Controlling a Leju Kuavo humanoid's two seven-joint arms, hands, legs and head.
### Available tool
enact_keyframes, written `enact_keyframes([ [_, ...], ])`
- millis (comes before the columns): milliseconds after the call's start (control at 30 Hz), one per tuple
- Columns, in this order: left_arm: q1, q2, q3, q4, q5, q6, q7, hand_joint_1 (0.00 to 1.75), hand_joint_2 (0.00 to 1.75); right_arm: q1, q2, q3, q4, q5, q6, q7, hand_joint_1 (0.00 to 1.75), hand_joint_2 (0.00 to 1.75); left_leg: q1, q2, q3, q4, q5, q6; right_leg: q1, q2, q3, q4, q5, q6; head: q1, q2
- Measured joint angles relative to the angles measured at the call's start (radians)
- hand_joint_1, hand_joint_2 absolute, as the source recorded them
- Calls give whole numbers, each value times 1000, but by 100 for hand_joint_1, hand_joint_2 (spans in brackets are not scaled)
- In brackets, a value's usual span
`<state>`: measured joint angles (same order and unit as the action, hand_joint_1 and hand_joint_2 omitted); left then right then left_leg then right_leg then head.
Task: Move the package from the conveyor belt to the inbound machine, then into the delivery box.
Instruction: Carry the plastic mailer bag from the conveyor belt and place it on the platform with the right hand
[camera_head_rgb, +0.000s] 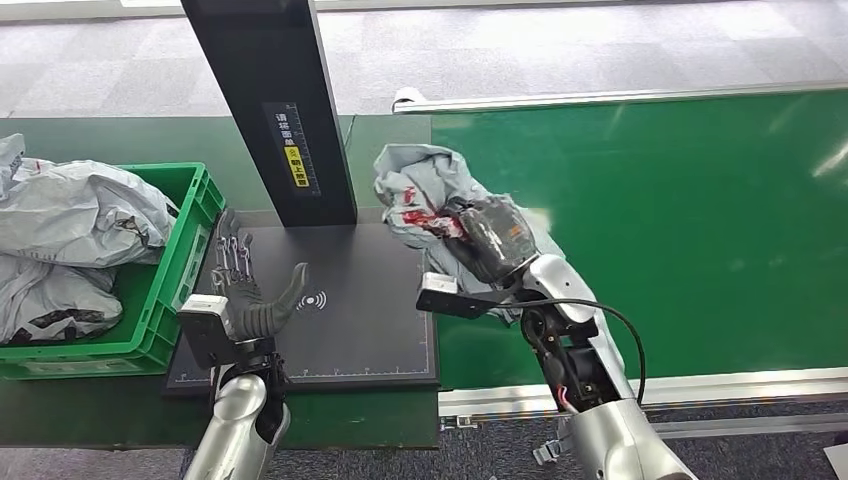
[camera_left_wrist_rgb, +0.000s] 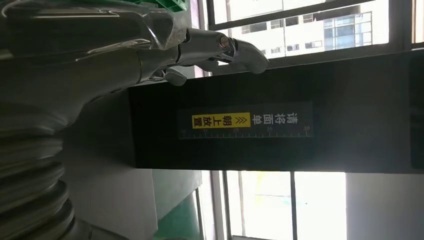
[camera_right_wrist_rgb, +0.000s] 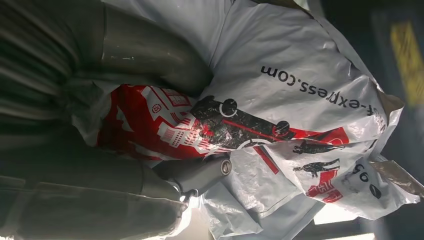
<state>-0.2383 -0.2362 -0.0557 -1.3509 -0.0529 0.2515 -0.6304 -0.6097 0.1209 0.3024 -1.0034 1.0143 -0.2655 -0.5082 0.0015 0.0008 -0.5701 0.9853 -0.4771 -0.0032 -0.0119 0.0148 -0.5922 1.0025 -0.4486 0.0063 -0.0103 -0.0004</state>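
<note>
Your right hand (camera_head_rgb: 497, 238) is reached forward over the near-left corner of the green conveyor belt (camera_head_rgb: 680, 230), wrist bent, with its fingers wrapped around the package (camera_head_rgb: 425, 190); the package sits bunched at the belt's left end, just beside the inbound machine's black platform (camera_head_rgb: 370, 320), most of it ahead of the fingertips. Your right wrist view confirms the grip: a thick grey thumb (camera_right_wrist_rgb: 150, 52) presses on one side of the bag and a finger (camera_right_wrist_rgb: 200, 172) on the other, with crumpled film between them. That view also gives you the print, red and black graphics and part of a web address on glossy white-grey plastic. Your left hand (camera_head_rgb: 245, 295) hovers over the near-left part of the platform, holding nothing, fingers spread and pointing forward, thumb angled out to the right. Ahead of those fingers rises the machine's black post (camera_head_rgb: 275, 110); the left wrist view shows its yellow label and ruler scale (camera_left_wrist_rgb: 245, 120) close up, with windows behind. Left of the left fingers stands the green ribbed-plastic delivery box (camera_head_rgb: 165, 290), holding wrinkled grey bags (camera_head_rgb: 70, 220).
</note>
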Motion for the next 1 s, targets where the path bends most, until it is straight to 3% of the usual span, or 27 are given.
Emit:
enact_keyframes([
  [267, -7, 0, 11, 6, 64, 8, -19, 0, 175, -44, 41, 182, 143, 177, -31, 17, 175, 175, 1, 0, 0, 0, 0, 0, 1, 0, 0, 0, 0, 0, 0, 0],
  [533, -17, -1, 13, 19, 85, 25, -35, 0, 175, -176, 69, 402, 332, 314, 94, 3, 174, 175, 1, -1, 0, 0, 0, 0, 1, 0, 0, 0, 0, 0, 0, 0],
  [767, -38, -1, 8, 34, 94, 44, -36, 0, 175, -263, 103, 574, 460, 294, 84, -74, 175, 175, 1, 0, 1, 0, 0, 0, 1, 0, 0, 0, 0, 0, 0, 0],
  [1000, -43, -1, 7, 42, 99, 45, -36, 0, 175, -292, 118, 640, 502, 277, 79, -87, 169, 175, 1, 0, 1, 0, 0, 0, 1, 0, 0, 0, 0, 0, 0, 0],
])
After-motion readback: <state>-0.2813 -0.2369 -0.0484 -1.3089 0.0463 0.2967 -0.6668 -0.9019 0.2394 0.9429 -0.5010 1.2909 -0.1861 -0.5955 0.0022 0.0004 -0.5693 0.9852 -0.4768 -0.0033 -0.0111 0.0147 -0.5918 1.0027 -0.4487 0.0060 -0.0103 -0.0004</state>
